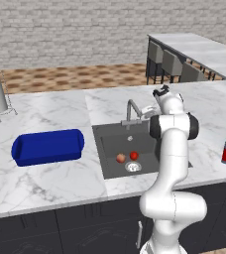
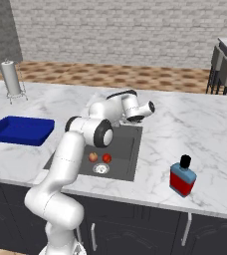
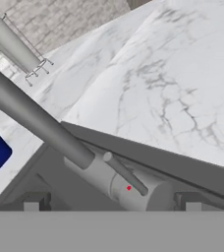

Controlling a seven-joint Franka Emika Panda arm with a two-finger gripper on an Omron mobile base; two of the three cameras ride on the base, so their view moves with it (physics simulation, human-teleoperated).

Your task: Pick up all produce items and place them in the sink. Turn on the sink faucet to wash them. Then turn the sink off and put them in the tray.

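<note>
Two produce items, apple-like fruit [image 1: 121,158] & tomato [image 1: 134,156], sit in the sink [image 1: 107,149] by the drain. Gripper [image 3: 112,202], released wide, straddles the faucet [image 3: 40,123] base; lever [image 3: 125,173] probably just ahead. Nudge lever sideways, gently. Tray [image 1: 48,146] waits beyond, left.

Light was even and bright, as rendered scenes go, with no clear source. The marble surface [image 1: 50,183] looked pale and flat, without glare. The sink [image 1: 107,158] stayed dark grey, its walls faintly shaded. No shadow sat under the tray [image 1: 48,147]. The base views were sharp but coarse and pixelated. In the hand view the close faucet [image 3: 60,138] looked enlarged and soft-edged.
</note>
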